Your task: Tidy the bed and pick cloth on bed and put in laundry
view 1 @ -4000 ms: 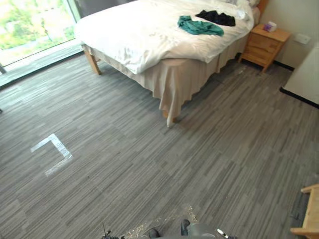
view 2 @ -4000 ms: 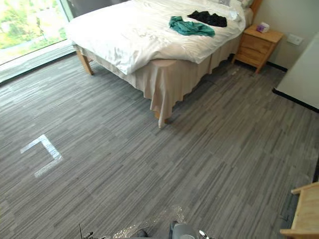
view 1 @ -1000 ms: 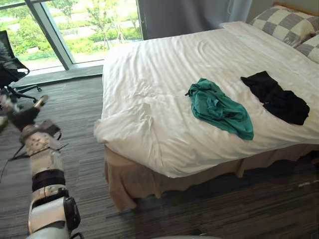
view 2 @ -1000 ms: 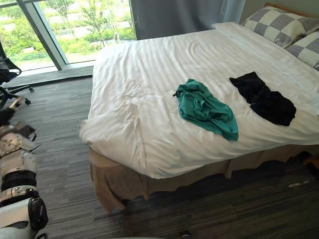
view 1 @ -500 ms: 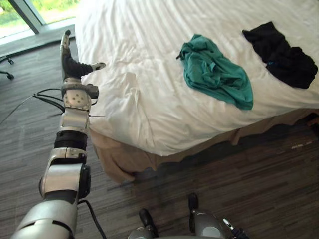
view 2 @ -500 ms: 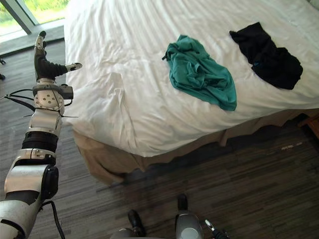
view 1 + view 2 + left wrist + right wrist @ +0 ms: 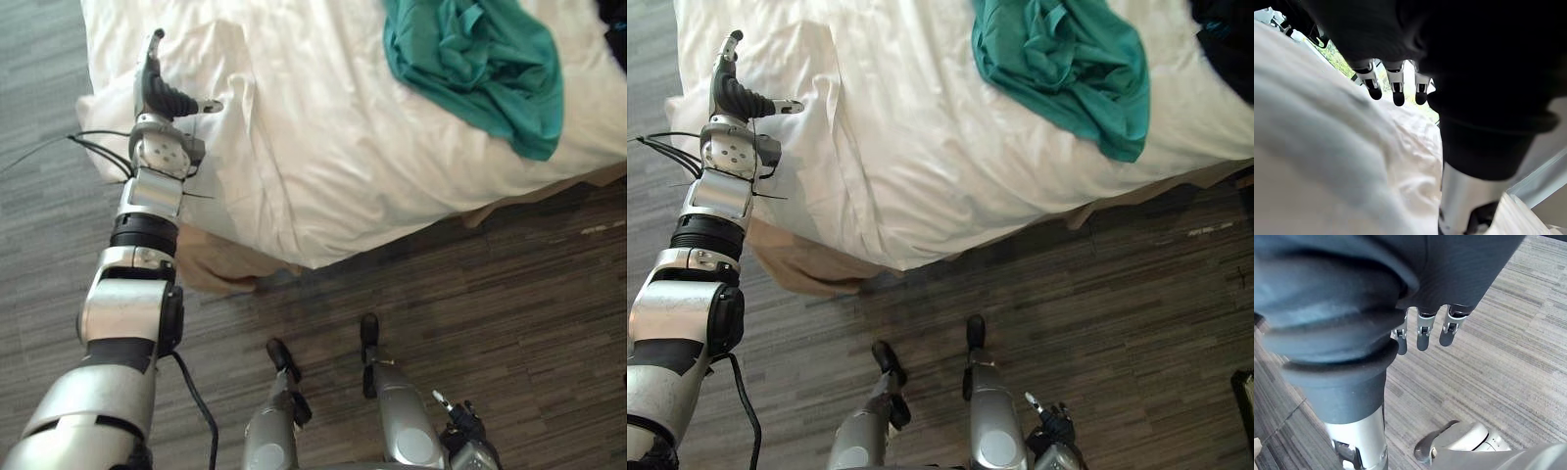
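A rumpled teal cloth point(image 7: 470, 59) lies on the white duvet point(image 7: 323, 166) of the bed, towards its right side. The edge of a black cloth point(image 7: 1225, 34) shows further right on the bed. My left hand point(image 7: 162, 93) is raised at the bed's near left corner, over the duvet's folded edge. It is open, with straight fingers point(image 7: 1396, 90) and the thumb spread towards the bed, and it holds nothing. The duvet lies close under its palm. My right hand point(image 7: 1422, 335) hangs low over the floor, its fingers relaxed and empty.
A beige bed skirt point(image 7: 216, 269) hangs under the duvet at the near corner. Grey striped carpet point(image 7: 509, 294) runs along the front of the bed and to its left.
The view has tipped down and come closer to the bed. My left hand, beside the corner before, now stands over the duvet's corner, still open.
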`<state>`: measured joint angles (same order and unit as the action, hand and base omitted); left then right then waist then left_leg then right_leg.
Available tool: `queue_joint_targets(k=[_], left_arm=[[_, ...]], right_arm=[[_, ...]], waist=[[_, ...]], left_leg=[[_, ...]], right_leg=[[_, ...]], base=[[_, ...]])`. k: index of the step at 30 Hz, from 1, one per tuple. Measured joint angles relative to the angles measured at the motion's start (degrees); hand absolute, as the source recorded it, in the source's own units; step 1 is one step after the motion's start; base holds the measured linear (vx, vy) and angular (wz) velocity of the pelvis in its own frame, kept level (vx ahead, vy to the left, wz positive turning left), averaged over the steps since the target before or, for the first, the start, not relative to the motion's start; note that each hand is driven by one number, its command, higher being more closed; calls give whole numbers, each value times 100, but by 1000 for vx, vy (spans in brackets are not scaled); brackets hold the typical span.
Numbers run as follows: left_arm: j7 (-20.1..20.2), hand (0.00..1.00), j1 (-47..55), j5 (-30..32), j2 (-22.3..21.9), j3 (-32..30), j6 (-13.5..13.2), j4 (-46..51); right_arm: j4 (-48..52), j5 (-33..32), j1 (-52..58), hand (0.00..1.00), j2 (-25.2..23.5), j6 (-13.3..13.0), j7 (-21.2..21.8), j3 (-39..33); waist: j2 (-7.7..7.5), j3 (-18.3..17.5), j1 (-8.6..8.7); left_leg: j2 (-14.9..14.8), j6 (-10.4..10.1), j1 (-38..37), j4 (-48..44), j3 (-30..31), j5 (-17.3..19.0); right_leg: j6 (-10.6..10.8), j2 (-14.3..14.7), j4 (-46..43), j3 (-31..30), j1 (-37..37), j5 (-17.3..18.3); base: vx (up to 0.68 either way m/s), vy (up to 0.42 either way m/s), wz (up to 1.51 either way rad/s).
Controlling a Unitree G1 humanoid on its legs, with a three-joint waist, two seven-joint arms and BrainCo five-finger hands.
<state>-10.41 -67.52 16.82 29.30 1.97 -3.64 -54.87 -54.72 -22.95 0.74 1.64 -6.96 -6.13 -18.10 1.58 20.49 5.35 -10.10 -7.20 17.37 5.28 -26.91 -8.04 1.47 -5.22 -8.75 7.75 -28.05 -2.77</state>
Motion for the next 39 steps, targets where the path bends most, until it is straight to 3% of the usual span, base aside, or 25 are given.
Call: queue_joint_targets(k=[3, 5, 12, 18, 24, 25, 27, 33, 39], left_arm=[[47, 100, -24, 209, 23, 168, -180, -3], [171, 100, -119, 320, 166, 416, -317, -115], [661, 100, 182, 368, 509, 873, -590, -194], [1106, 100, 1668, 174, 571, 1020, -860, 406], [1481, 100, 4137, -163, 599, 1137, -927, 1197], [1505, 0, 4589, -166, 633, 1069, -923, 1214], [1506, 0, 4961, -195, 637, 891, -930, 1297], [1492, 0, 5988, -323, 358, -210, -828, 1620], [1219, 0, 6977, -318, -73, -1653, -365, 1626]], right_arm=[[47, -56, -159, 0, 27, -50, 5, 181], [236, -125, -179, 0, 74, -106, 27, 506], [212, -101, -266, 0, 131, -132, 101, 732], [204, 165, -210, 0, 134, 1, 134, 738], [166, 488, 371, 0, 251, 124, 193, 706], [82, 578, 448, 0, 275, 136, 254, 631], [-52, 675, 460, 0, 321, 186, 264, 533], [-243, 799, 515, 0, 351, 294, 263, -301], [-292, 776, 862, 0, 348, 373, 255, -1324]], waist=[[-22, 14, -33], [-25, 12, -159], [-33, 5, -134], [0, -90, -134], [94, -783, -189], [101, -919, -262], [100, -1053, -341], [119, -1304, -302], [110, -1579, -412]], left_leg=[[-4, 4, 101, 1, -48, -4], [-30, 4, 109, 5, -234, -4], [-15, 6, -38, 47, -304, -3], [-24, 74, -694, 56, -259, 55], [83, 120, -1406, 51, -317, 94], [85, 96, -1527, 53, -314, 141], [97, 105, -1596, 54, -293, 165], [159, 153, -1853, 55, -131, 229], [197, 167, -2014, 54, 260, 218]], right_leg=[[8, 4, 55, -21, -103, -71], [45, 48, 219, -114, -105, -239], [71, 47, 517, -162, 158, -369], [78, 47, 724, -36, 998, -362], [201, -107, 754, 278, 1905, -123], [198, -112, 755, 314, 2044, -79], [220, -123, 758, 334, 2137, -48], [293, -175, 857, 518, 2555, 12], [291, -196, 900, 922, 2952, 134]], base=[[5, 4, -6], [-3, 4, -23], [-7, -4, -4], [16, 3, 7], [44, 38, 27], [30, 34, 22], [5, 20, 11], [15, 11, 12], [81, -8, 34]])
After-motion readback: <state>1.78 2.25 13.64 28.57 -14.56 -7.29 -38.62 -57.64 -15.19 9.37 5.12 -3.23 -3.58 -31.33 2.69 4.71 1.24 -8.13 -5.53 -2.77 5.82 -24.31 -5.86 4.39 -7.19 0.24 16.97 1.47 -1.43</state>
